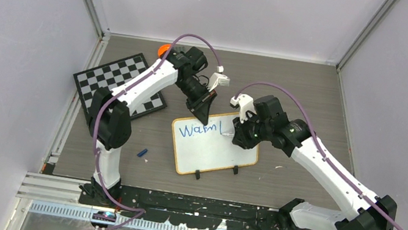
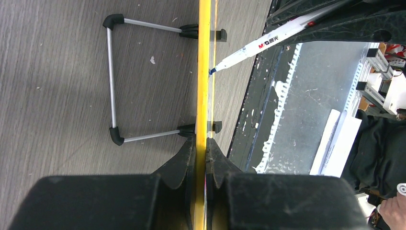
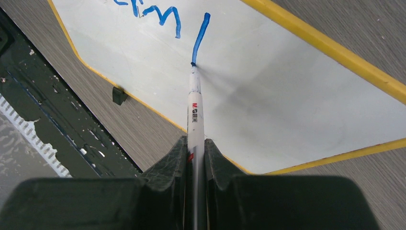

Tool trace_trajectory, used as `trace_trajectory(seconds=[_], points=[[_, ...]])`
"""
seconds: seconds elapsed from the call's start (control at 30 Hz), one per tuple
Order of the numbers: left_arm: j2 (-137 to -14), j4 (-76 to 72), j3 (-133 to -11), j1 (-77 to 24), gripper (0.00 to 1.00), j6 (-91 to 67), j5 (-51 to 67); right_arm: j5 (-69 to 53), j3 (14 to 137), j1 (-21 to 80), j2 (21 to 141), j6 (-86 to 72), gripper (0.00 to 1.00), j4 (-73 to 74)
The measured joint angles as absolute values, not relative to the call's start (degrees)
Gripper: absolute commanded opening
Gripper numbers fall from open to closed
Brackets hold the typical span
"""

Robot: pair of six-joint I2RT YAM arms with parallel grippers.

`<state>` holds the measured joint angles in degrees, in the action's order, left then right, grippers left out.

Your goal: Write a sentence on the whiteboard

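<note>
The whiteboard [image 1: 217, 151], white with a yellow rim [image 2: 203, 72], stands tilted at the table's middle. My left gripper [image 1: 201, 114] is shut on its top edge, the rim pinched between the fingers [image 2: 184, 158]. My right gripper [image 1: 240, 134] is shut on a white marker [image 3: 195, 115]. The marker's blue tip touches the whiteboard [image 3: 268, 96] at the foot of a fresh upright stroke [image 3: 201, 38]. The sentence [image 1: 199, 131] reads "Warm" followed by that one stroke. From the left wrist view the marker [image 2: 249, 50] meets the board's face edge-on.
A black-and-white checkered board [image 1: 117, 83] lies at the left under my left arm. A small blue marker cap [image 1: 142, 153] rests on the table left of the whiteboard. An orange object [image 1: 164, 49] sits at the back. The board's wire stand [image 2: 112, 81] props it from behind.
</note>
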<state>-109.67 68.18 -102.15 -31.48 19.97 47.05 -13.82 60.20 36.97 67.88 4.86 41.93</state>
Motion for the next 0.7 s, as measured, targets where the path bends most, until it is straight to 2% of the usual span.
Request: trace_trajectory(seconds=[0.7], points=[[-109.7,68.2,-102.1,-31.5,0.0,19.9,47.1,-13.1,62.3,37.0,68.7,4.9,0.0,42.3]])
